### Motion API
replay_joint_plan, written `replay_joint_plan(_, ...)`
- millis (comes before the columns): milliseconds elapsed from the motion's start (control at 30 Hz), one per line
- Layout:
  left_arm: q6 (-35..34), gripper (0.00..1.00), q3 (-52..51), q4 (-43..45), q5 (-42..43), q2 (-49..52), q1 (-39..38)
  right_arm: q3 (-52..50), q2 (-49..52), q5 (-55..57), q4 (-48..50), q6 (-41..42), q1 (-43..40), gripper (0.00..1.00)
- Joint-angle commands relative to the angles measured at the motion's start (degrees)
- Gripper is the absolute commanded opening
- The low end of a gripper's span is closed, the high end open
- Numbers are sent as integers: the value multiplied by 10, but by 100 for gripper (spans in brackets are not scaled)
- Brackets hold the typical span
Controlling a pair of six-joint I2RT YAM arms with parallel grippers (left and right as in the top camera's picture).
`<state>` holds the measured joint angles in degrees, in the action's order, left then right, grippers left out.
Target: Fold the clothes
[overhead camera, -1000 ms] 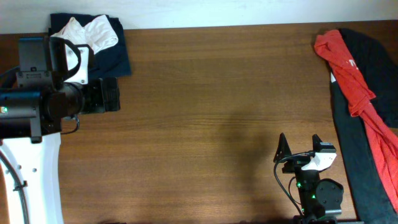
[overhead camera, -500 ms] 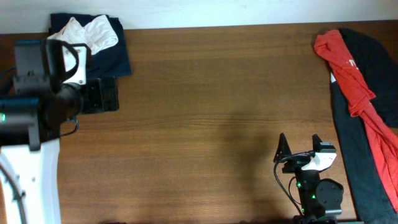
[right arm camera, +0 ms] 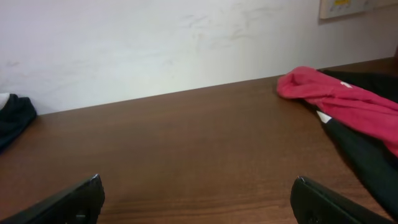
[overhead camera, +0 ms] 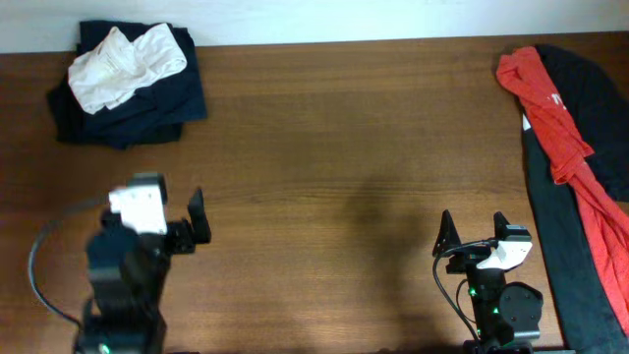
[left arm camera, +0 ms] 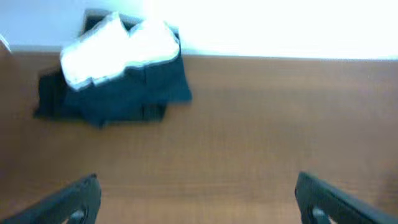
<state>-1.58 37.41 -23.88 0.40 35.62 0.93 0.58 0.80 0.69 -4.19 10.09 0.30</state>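
Near the front edge of the table [overhead camera: 334,147], the left gripper [left arm camera: 196,196] and the right gripper [overhead camera: 474,236] are both held spread wide, and nothing is pinched in either. A white garment [overhead camera: 126,54] is seen bunched on top of a navy garment [overhead camera: 157,98] at the far-left corner; this is judged to be a stack set aside out of the working area. A red garment [overhead camera: 550,108] is draped loosely over a black garment [overhead camera: 590,74] along the right edge, apparently unfolded and waiting. The white-and-navy stack lies well ahead of the left gripper, slightly to its left. The red and black heap lies ahead and to the right of the right gripper, well apart from it.
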Motion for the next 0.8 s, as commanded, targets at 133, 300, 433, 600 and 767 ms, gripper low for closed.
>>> replay_joint_plan(133,-3,99,-231,220,2,-207,0,-3,-5,9,-4,-1,-3,99)
replay_joint_plan(300,-4,99,-317,309,2,-268,0,-3,-5,9,-4,-1,-3,99)
replay_joint_plan(433,-4,99,-352,309,-4,-319,0,-3,-5,9,-4,-1,-3,99)
replay_joint_plan(600,-38,99,-369,275,-1,-353,3,-3,-5,9,-4,-1,-3,99)
replay_joint_plan(767,-84,99,-369,193,24,-353,3,-3,-5,9,-4,-1,-3,98)
